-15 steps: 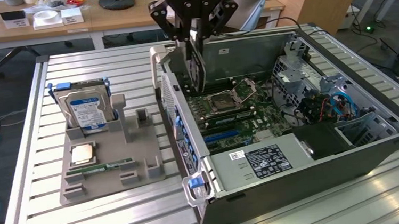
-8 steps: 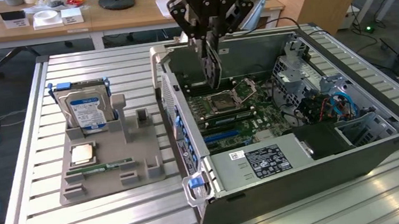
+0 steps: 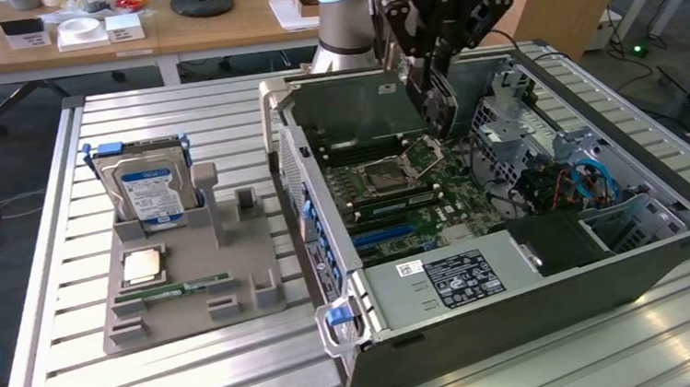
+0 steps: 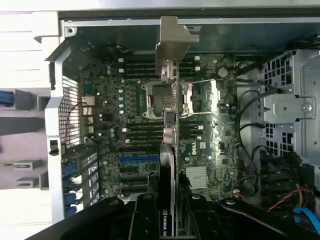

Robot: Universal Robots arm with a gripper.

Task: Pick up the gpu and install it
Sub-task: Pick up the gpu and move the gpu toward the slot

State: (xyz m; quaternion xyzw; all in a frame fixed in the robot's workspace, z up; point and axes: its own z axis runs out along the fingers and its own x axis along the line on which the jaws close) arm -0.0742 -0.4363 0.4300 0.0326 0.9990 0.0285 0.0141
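Note:
The gpu (image 3: 438,112) hangs on edge over the open computer case (image 3: 645,253), with my gripper (image 3: 434,71) shut on its upper part. In the wrist view the gpu (image 4: 169,150) shows edge-on as a thin dark board between the black fingers (image 4: 145,215), and its silver end bracket (image 4: 172,45) points toward the top of the picture. It is held above the motherboard (image 4: 130,135), roughly over the CPU socket (image 3: 395,166), and clear of the blue expansion slot (image 4: 137,161). My gripper (image 4: 169,205) holds it with the jaws partly closed.
A grey fixture (image 3: 193,289) on the slatted table at the exterior view's left holds a silver hard drive (image 3: 148,195), a CPU (image 3: 144,265) and a RAM stick (image 3: 186,285). Inside the case are a power supply (image 3: 451,282), cables (image 3: 566,185) and a drive cage (image 4: 292,107).

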